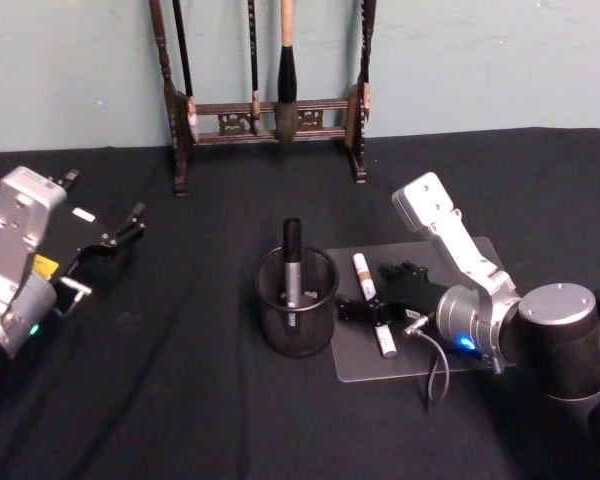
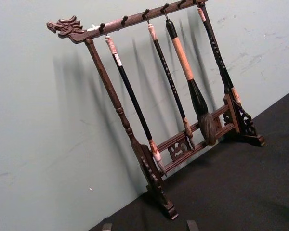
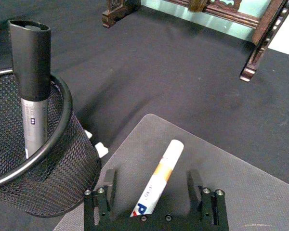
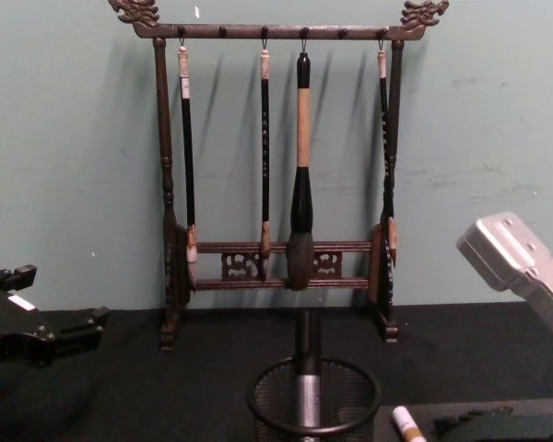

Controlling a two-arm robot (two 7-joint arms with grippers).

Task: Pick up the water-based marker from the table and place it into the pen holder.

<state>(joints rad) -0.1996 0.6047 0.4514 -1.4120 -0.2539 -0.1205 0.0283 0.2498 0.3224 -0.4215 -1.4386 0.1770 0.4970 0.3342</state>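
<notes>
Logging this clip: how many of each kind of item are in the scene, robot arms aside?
Markers: 2, white marker and grey marker
Hanging brushes: 4
Pen holder: 1
Brush rack: 1
Clear mat: 1
Total: 9

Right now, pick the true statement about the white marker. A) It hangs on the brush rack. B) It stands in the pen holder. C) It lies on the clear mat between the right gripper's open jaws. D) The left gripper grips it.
C: the white marker lies flat on the clear mat, and the right gripper has its jaws open either side.
</notes>
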